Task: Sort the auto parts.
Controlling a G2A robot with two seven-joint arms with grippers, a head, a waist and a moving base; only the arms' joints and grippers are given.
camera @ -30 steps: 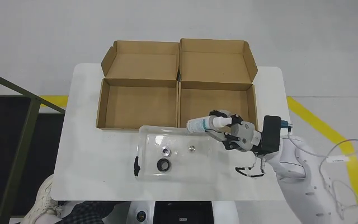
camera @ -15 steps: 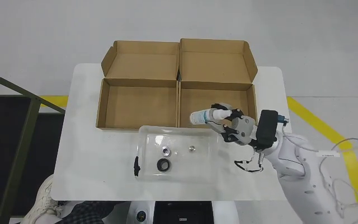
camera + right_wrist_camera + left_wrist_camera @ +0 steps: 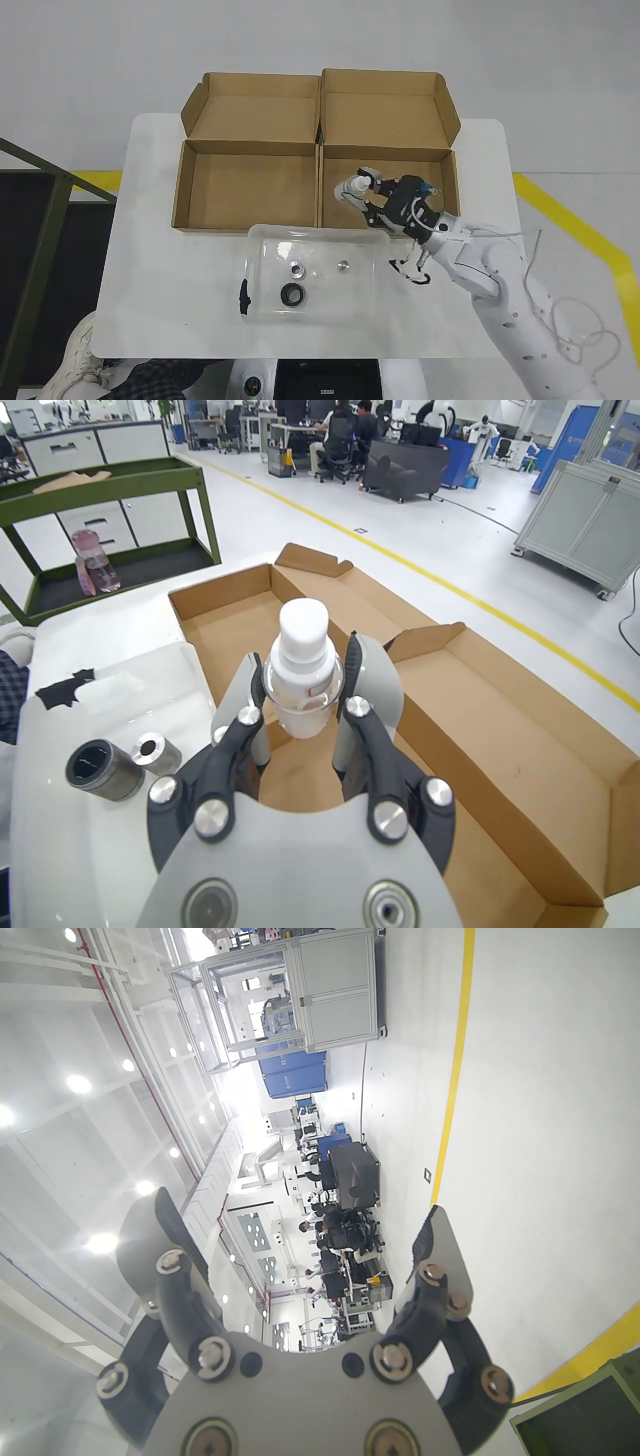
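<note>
- The white bottle [image 3: 352, 187] is pinched between the fingers of my right gripper [image 3: 372, 198], just right of centre in the top view, over the right cardboard box [image 3: 432, 182].
- Below it in that view, the clear tray [image 3: 262, 240] holds a black bearing [image 3: 293, 294] and a metal sleeve [image 3: 297, 270].
- My left gripper [image 3: 297, 1210] is spread wide.

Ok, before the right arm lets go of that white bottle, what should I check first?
1. Right gripper shut on the white bottle: ok.
2. Bottle over the open cardboard box, inside its walls: ok.
3. Box lid folded back, out of the way: ok.
4. Bottle low enough over the box floor for a gentle drop: cannot tell.
5. Left gripper open and pointing away from the table: ok.
6. Metal parts lying in the clear tray, apart from the right gripper: ok.
</note>
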